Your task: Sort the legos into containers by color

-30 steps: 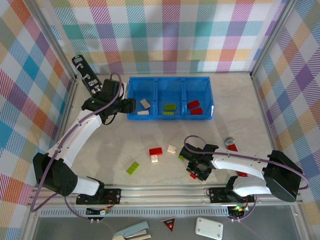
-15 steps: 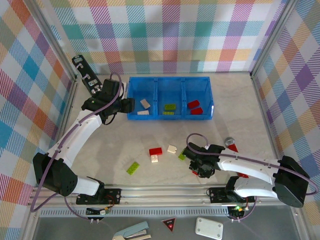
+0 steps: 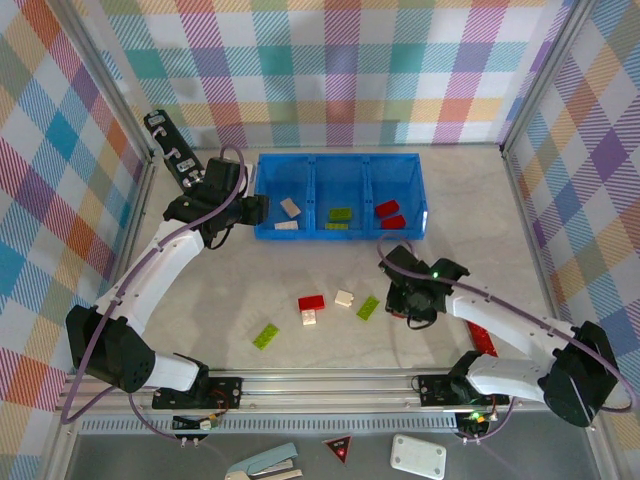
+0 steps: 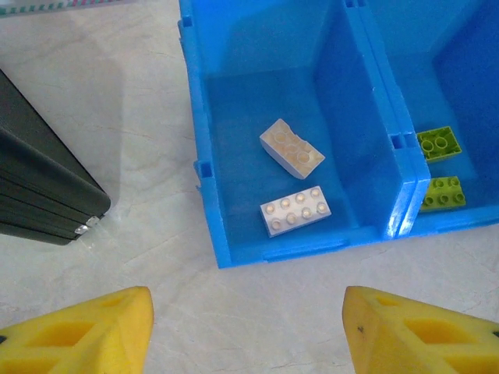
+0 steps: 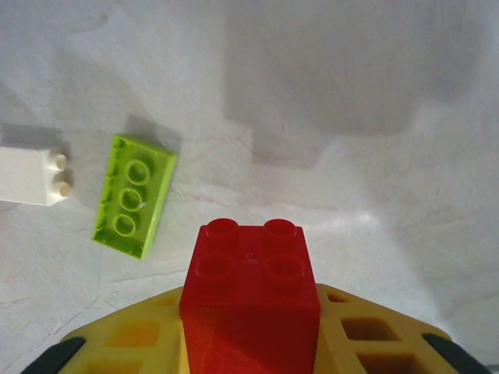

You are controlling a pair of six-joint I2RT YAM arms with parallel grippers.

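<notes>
Top external: left pincer (image 3: 262, 210) sits beside the tray's (image 3: 340, 157) left end. Left wrist: that pincer's released (two white bricks (image 4: 295, 212) lie in the nearest compartment). Right wrist: right pincer (image 5: 249, 351) clenched on a red brick (image 5: 249, 273), green brick (image 5: 134, 195) lying on the tabletop (image 5: 374, 156).

Blue tray (image 3: 340, 158), three compartments: one. Studded bricks, twelve in all: red bricks (image 3: 311, 302), four (two in the tray, one loose on the desk (image 3: 230, 290), one held in the right jaws); lime-green bricks (image 3: 368, 307), four (two in the tray, two loose); cream bricks (image 3: 344, 298), four (two in the tray, two loose). Also one long red strip (image 3: 479, 339), two robot arms (image 3: 160, 265), and, in front of the desk, one stapler (image 3: 263, 463), one red triangle (image 3: 339, 450) and one white box (image 3: 418, 455).
</notes>
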